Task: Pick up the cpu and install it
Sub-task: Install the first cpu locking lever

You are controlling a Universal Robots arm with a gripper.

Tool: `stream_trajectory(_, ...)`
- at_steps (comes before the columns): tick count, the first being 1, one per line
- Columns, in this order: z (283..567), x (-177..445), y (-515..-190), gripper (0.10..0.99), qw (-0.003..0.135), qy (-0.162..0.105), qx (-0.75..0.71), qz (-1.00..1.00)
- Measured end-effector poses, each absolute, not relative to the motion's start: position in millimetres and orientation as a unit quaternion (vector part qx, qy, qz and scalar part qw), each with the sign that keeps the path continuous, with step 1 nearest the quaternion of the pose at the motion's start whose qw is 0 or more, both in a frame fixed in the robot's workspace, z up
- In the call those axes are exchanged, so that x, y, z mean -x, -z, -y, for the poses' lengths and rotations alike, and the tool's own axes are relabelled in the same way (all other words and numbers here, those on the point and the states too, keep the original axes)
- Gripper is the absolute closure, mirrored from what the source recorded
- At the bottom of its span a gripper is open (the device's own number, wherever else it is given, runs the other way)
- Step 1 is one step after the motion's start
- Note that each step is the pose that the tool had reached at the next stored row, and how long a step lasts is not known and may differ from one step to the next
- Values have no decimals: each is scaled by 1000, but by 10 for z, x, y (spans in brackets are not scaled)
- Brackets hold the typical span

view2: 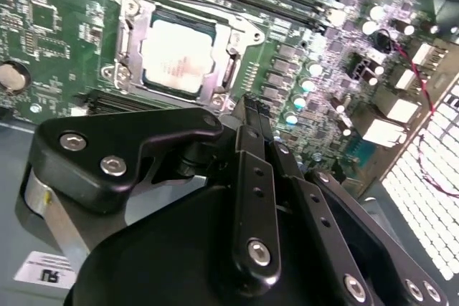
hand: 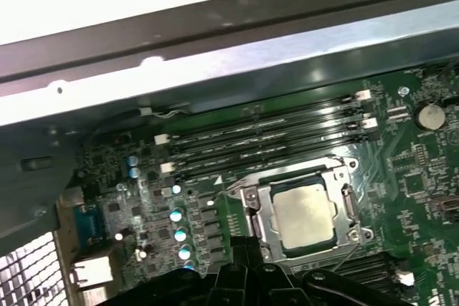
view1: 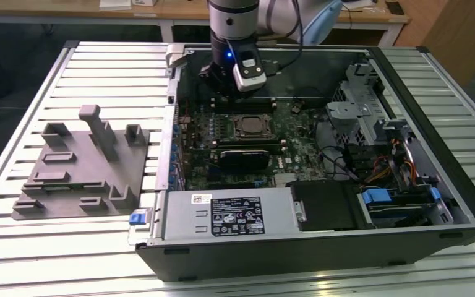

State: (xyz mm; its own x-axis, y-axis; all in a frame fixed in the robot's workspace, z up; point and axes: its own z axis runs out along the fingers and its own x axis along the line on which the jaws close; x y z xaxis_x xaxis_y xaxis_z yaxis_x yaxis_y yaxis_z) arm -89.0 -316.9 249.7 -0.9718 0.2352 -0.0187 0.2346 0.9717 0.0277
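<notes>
The cpu [view1: 248, 127], a pale silver square, lies flat inside the dark socket frame [view1: 231, 119] on the motherboard within the open computer case [view1: 435, 154]. Both wrist views show the cpu [view2: 179, 55] [hand: 305, 216] seated in the metal frame [view2: 129, 26] [hand: 348, 184]. My gripper [view1: 221, 94] hangs over the board just behind the socket, toward the case's far wall. In the second wrist view my gripper [view2: 252, 109] has its black fingers pressed together with nothing between them, a short way from the socket's edge.
Memory slots [hand: 265, 130] run beside the socket. A power supply [view1: 229, 213] fills the case's near side, and drive cages with cables [view1: 386, 136] stand at the exterior view's right. A large grey tray with upright blocks [view1: 64, 179] lies on the slatted table at the left.
</notes>
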Motion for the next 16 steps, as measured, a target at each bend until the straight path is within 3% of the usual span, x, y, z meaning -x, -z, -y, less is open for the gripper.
stream_trajectory(7, 3169, 987, -2495, 980, 10, -21, -118, -993)
stream_trajectory(16, 3172, 1056, -2489, 980, 5, -65, -118, -991)
